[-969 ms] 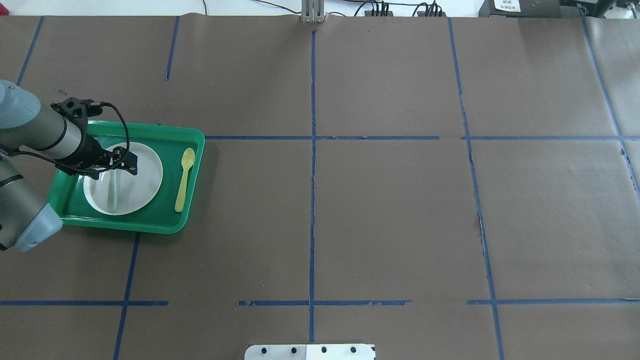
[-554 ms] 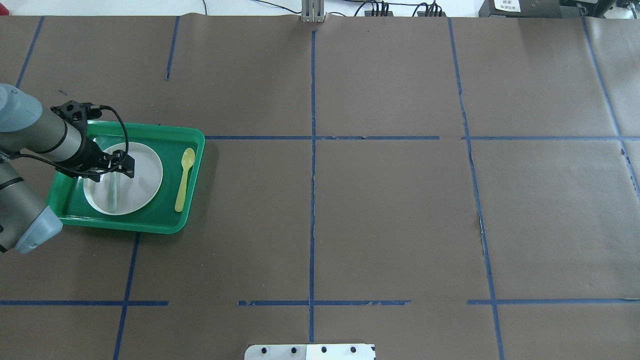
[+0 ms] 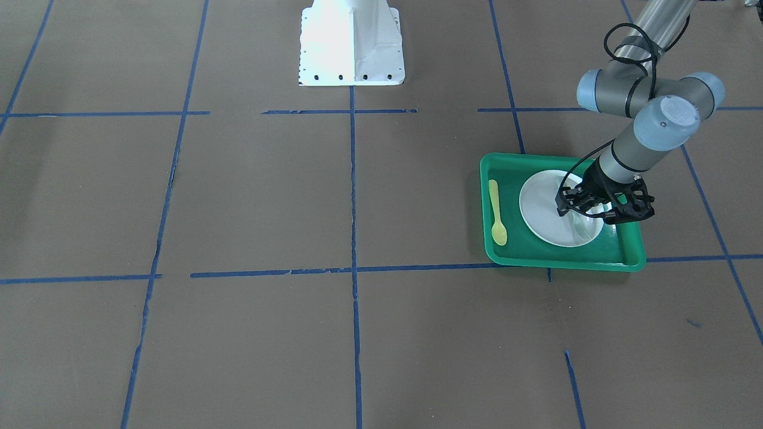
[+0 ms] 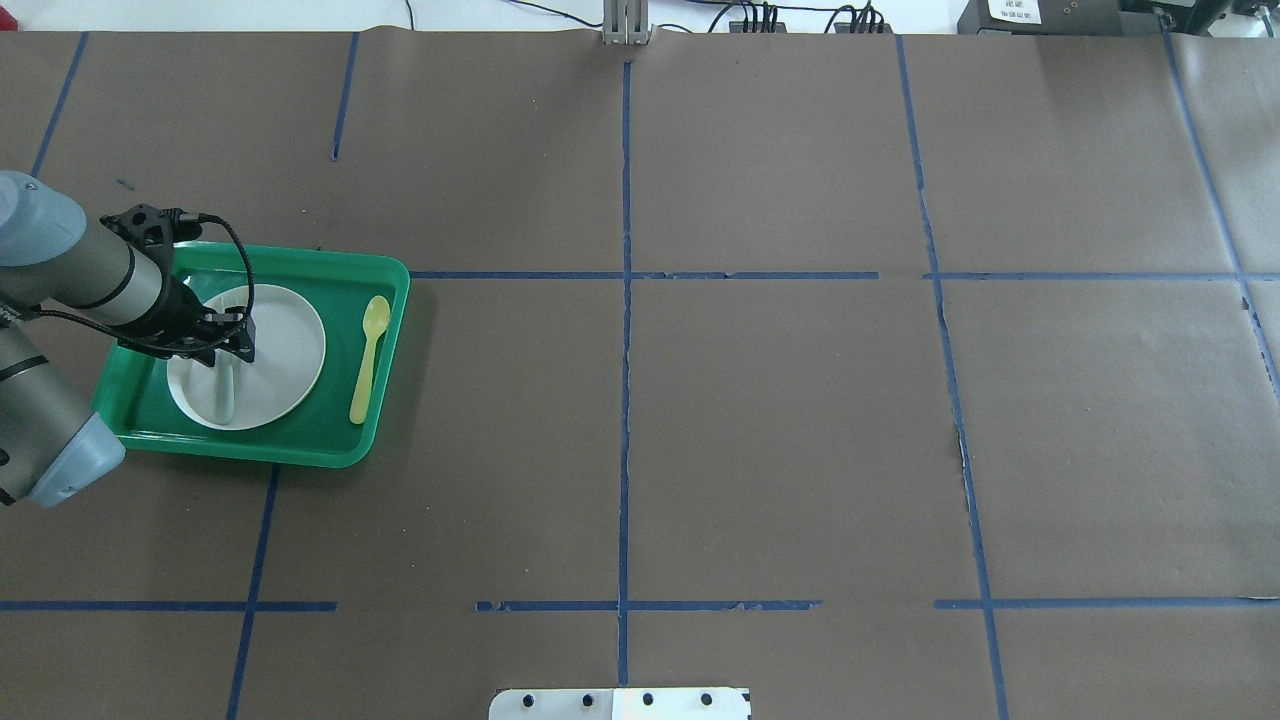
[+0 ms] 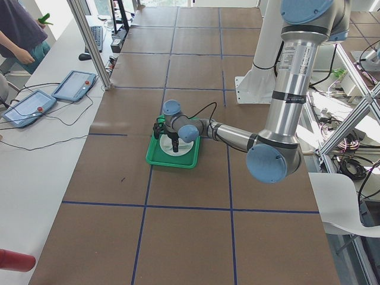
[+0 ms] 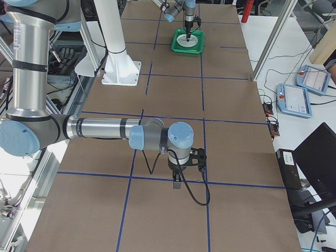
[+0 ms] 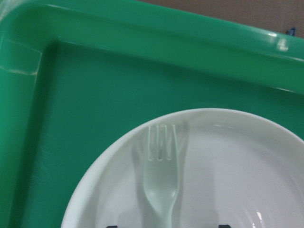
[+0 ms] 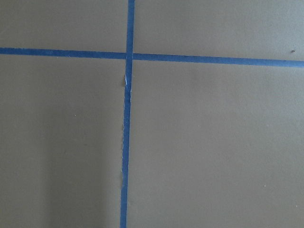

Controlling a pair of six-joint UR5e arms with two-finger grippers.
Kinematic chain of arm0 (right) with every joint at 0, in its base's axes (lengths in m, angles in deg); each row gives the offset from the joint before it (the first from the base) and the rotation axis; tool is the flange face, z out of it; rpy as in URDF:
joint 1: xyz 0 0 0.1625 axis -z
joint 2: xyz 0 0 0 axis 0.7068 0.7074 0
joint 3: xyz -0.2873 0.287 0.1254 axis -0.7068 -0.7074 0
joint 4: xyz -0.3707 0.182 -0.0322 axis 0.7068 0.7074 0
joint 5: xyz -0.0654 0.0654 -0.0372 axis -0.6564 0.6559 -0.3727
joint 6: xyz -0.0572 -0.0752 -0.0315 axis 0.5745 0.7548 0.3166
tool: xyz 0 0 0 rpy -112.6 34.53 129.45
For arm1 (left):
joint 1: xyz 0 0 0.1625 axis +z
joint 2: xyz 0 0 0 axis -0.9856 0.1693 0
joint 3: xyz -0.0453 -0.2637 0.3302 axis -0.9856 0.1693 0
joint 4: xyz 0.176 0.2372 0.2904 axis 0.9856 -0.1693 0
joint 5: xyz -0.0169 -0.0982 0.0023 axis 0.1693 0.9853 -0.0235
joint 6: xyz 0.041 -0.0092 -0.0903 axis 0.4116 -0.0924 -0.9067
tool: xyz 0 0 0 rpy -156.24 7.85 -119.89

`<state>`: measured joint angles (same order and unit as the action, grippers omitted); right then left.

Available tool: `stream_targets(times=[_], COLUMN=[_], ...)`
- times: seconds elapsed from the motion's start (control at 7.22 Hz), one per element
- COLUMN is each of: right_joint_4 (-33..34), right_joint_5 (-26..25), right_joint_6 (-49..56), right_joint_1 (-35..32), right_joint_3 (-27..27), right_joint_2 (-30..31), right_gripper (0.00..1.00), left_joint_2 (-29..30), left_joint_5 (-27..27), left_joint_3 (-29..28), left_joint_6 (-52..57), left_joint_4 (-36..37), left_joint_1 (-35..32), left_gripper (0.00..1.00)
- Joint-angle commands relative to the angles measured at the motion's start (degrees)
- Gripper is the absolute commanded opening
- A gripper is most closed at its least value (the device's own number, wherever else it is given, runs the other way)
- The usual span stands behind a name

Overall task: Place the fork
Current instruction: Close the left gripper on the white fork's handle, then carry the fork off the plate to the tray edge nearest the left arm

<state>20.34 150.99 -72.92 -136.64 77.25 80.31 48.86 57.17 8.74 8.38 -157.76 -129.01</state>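
Seemingly pre-grasp: the fork (image 7: 161, 185) on the plate (image 7: 237, 156) is straddled by the half-open left hand (image 4: 232, 348), already lowered and closing.

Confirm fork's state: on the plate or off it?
On it: the fork lies flat on the plate, tines near its rim.

green plastic tray (image 4: 340, 295) with a raised rim, flat on the brown paper table cover (image 4: 800, 450), near the left end in the overhead view. inside it, a round white plate (image 4: 295, 350) about mid-tray. between plate and right rim, a yellow spoon (image 4: 368, 365), apart from the plate, bowl toward the far edge. blue tape lines (image 4: 625, 400) in a grid across the paper. on a pale side bench, a tablet-like pendant (image 5: 74, 85) with a cable, another (image 5: 27, 107) beside it.
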Motion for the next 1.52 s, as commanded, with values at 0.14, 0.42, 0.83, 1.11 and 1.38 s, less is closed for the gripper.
stream_targets(times=[0.14, 0.42, 0.83, 1.11, 1.38], right_joint_4=[0.0, 0.0, 0.0, 0.0, 0.0], right_joint_5=[0.0, 0.0, 0.0, 0.0, 0.0], right_joint_6=[0.0, 0.0, 0.0, 0.0, 0.0], right_joint_1=[0.0, 0.0, 0.0, 0.0, 0.0], right_joint_3=[0.0, 0.0, 0.0, 0.0, -0.1], right_joint_2=[0.0, 0.0, 0.0, 0.0, 0.0], right_gripper=[1.0, 1.0, 1.0, 1.0, 1.0], left_joint_2=[-0.1, -0.5, -4.2, -5.4, -5.4], left_joint_5=[0.1, 0.7, 0.1, 0.1, 0.1], left_joint_3=[0.5, 3.0, 8.3, 6.6, 4.7], left_joint_6=[-0.2, 0.1, 7.5, 13.1, 16.6], left_joint_4=[0.0, 0.1, 0.6, 0.0, -0.1], left_joint_1=[0.0, -0.5, -0.9, -3.2, -5.1], left_gripper=[0.0, 0.0, 0.0, 0.0, 0.0])
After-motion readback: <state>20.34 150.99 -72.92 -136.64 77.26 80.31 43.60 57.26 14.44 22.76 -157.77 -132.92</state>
